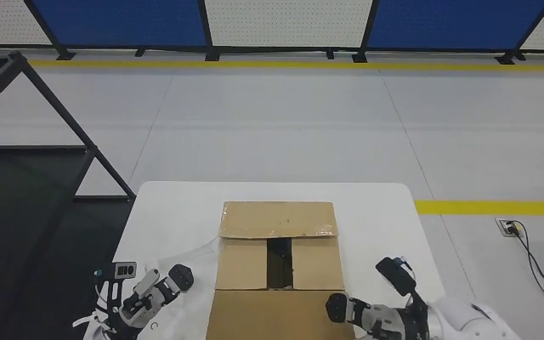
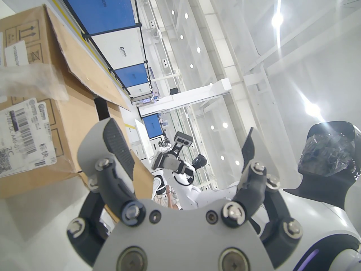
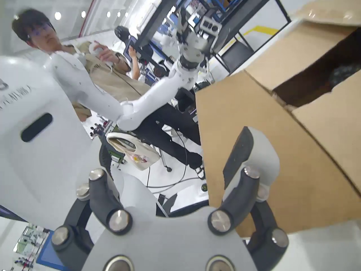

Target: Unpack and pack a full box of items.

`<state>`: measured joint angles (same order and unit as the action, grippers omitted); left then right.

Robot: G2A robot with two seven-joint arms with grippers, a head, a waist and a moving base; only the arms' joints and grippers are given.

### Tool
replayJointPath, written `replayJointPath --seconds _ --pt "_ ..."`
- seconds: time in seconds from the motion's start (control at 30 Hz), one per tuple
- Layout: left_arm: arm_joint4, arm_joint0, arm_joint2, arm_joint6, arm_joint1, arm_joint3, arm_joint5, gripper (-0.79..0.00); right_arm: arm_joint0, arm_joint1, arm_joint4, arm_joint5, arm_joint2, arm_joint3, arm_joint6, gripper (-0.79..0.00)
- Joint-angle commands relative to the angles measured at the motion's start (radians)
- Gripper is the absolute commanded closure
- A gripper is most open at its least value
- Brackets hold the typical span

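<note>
The unpacking is judged to be at its opening stage. The cardboard box (image 1: 276,219) is seen at the lower centre of the top view on the white table (image 1: 170,212). Its far flap is folded out flat and its near flap is laid toward the bottom edge of the frame. The two side flaps (image 1: 242,265) are turned inward, so that only a narrow dark slot (image 1: 279,262) is left between them.

The left gripper (image 2: 182,138) is held at the lower left of the top view, near the box but apart from it, its fingers spread wide with nothing between them. The right gripper (image 1: 365,293) is held at the lower right, just beside the box's near corner, likewise released and empty.

Before the contents can be reached, the side flaps would probably have to be caught by their thin edges at the slot and folded outward.

The box is of plain brown corrugated board, matt and sharply creased, with paper labels stuck on one wall. Ribbed black rubber pads (image 2: 118,145) are set in smooth pale finger shells. A crinkled translucent plastic film (image 2: 33,81) is seen against the labelled wall. Something dark and glossy is glimpsed inside the box, but it cannot be identified.
</note>
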<state>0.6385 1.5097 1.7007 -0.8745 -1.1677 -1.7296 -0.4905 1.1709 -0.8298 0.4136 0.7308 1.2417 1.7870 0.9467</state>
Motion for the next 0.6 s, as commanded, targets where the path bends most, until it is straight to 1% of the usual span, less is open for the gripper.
replayJointPath --seconds 0.0,0.13,0.2,0.57 --pt "0.0 0.0 0.0 0.0 0.0 0.0 0.0 -0.785 -0.037 -0.004 0.005 -0.093 0.005 -0.014 -0.043 -0.785" --pt "0.0 0.0 0.0 0.0 0.0 0.0 0.0 -0.785 -0.133 -0.025 0.035 -0.277 -0.049 -0.085 -0.14 -0.785" --pt "0.0 0.0 0.0 0.0 0.0 0.0 0.0 -0.785 -0.19 -0.036 0.008 -0.366 -0.08 -0.143 -0.173 -0.785" --pt "0.0 0.0 0.0 0.0 0.0 0.0 0.0 -0.785 -0.187 -0.037 0.001 -0.376 -0.083 -0.142 -0.175 -0.785"
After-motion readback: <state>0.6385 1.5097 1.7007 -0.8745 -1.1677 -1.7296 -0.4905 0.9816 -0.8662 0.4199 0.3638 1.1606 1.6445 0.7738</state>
